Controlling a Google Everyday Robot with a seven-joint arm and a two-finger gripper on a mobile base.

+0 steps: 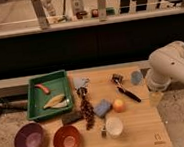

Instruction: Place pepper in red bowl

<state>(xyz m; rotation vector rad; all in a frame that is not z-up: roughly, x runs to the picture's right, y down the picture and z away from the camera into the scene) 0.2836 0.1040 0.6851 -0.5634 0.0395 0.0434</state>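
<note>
Lying in the rectangular green plastic tray [32, 101] at the back-left of the light wooden table [143, 134]: the small curved glossy red chili pepper [42, 88], toward the tray's rear, apart from the pale yellow banana-like item [55, 101] nearer the tray's front. Standing well apart from the pepper, at the table's front edge: the round orange-red bowl with a paler inner bottom [67, 139], upright, just right of the round purple bowl [29, 138] of similar size and left of the white cup [113, 126]. Spread across the table's middle: a long dark beaded strand [86, 111], a blue rectangular sponge-like block [102, 107] just beside it, a round orange fruit [119, 105] right of that block, and a black-handled brush [125, 90] lying at a slant behind the fruit. Sitting near the table's back edge: a small grey-blue object [136, 77] and a pale crumpled item [80, 82], both too unclear to name more exactly. Reaching in from the right: the bulky white robot arm [171, 68], with the gripper [155, 96] hanging below its wrist at the table's right edge, largely hidden by the arm, well apart from tray, pepper and orange-red bowl. Cannot tell how far open, nor whether anything held.
</note>
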